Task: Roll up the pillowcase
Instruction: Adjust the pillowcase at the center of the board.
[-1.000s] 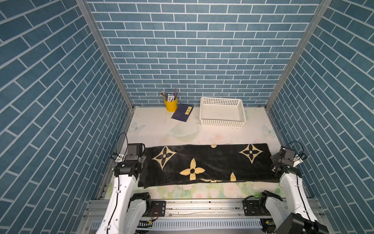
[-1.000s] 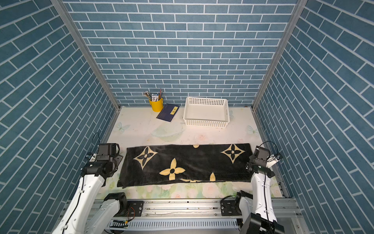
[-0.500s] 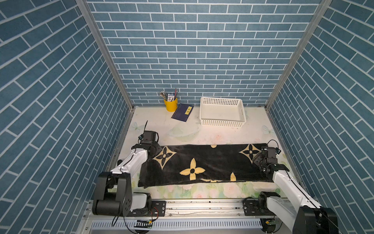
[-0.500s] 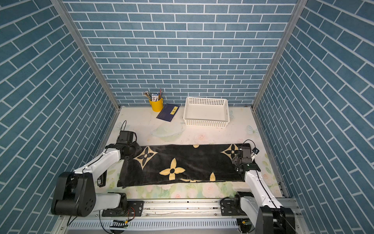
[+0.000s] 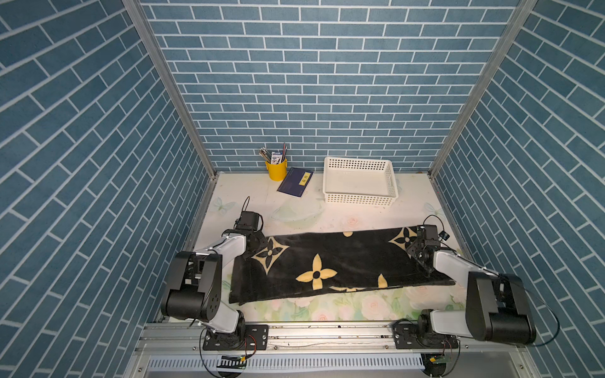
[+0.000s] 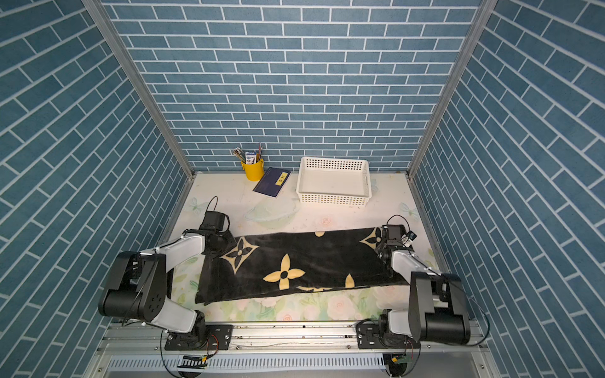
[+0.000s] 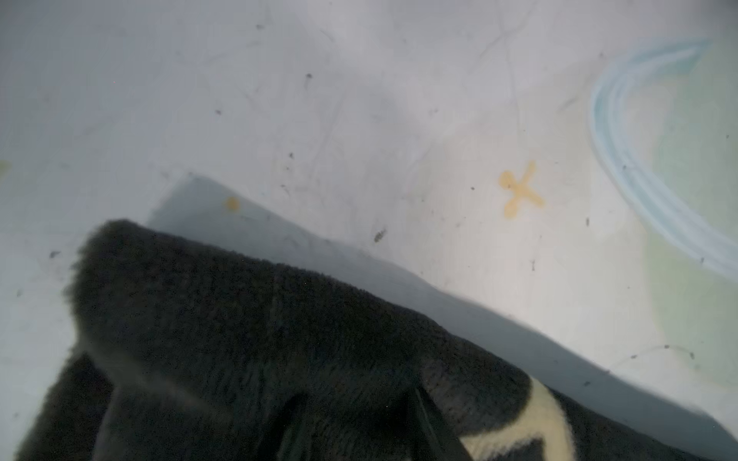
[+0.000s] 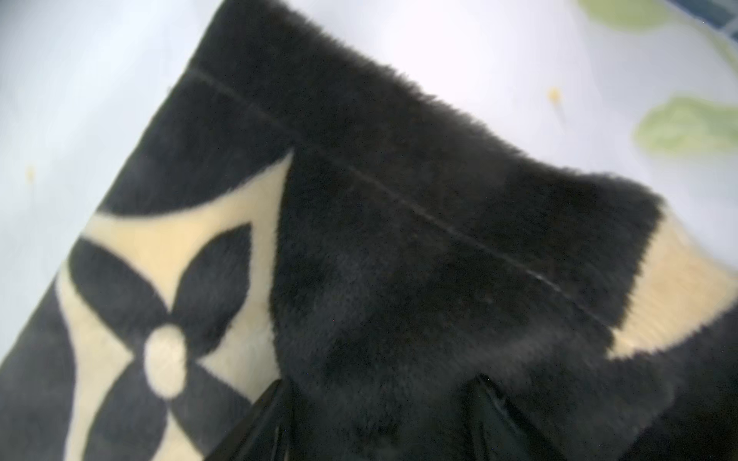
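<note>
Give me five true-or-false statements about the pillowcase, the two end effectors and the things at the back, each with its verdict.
1. The pillowcase lies spread out on the table, not yet rolled. True.
2. The white basket holds the blue book. False: the blue book lies on the table beside it.
3. The left end effector is at the pillowcase's far left corner. True.
4. The right end effector hovers over the white basket. False: it is at the pillowcase's far right corner.
5. The yellow cup holds pens. True.
</note>
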`<state>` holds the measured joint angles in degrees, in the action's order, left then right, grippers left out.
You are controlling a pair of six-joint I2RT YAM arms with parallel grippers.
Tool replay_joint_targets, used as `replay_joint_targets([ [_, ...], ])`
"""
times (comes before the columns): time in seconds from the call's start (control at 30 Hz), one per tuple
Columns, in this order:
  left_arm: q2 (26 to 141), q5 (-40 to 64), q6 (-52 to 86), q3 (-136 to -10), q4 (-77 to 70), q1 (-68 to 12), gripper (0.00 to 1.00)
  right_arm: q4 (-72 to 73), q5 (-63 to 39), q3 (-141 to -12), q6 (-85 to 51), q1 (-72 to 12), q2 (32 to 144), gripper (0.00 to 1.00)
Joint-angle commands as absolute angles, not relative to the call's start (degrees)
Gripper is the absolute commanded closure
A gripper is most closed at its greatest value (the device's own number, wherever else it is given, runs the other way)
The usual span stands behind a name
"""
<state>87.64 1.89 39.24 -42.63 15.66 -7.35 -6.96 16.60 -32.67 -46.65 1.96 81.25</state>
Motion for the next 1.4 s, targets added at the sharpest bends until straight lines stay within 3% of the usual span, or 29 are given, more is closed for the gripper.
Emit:
replay_joint_targets([
  [0.0,89.5,5.0,40.3,-42.0,15.0,-10.2,0.57,-2.7,14.6,-36.2,-47.4,5.8,90.4,0.28],
  [0.23,89.3,8.8,41.8,-43.4,14.6,-18.8,0.57,-2.7,11.4,-58.7,-43.2,6.3,109.8,0.28],
  [0.47,84.3,10.1,41.7,-40.7,17.9,-20.7,0.57,-6.5,1.9,-84.7,-37.7,2.1,128.5,0.29],
  [0.57,79.3,8.9,40.2,-42.8,21.2,-20.6,0.52,-11.6,-0.4,-96.9,-35.2,-1.5,135.8,0.29],
  [0.93,73.4,9.6,34.3,-45.9,26.0,-19.9,0.42,-16.2,-10.5,-120.0,-30.1,-7.8,149.2,0.25],
  [1.1,79.0,7.9,27.1,-49.5,26.3,-18.2,0.41,-20.4,-6.9,-121.5,-27.0,-7.8,143.9,0.18],
  [1.37,90.3,10.9,21.3,-53.1,21.2,-17.5,0.43,-13.7,2.7,-90.4,-26.2,-7.8,115.5,0.14],
])
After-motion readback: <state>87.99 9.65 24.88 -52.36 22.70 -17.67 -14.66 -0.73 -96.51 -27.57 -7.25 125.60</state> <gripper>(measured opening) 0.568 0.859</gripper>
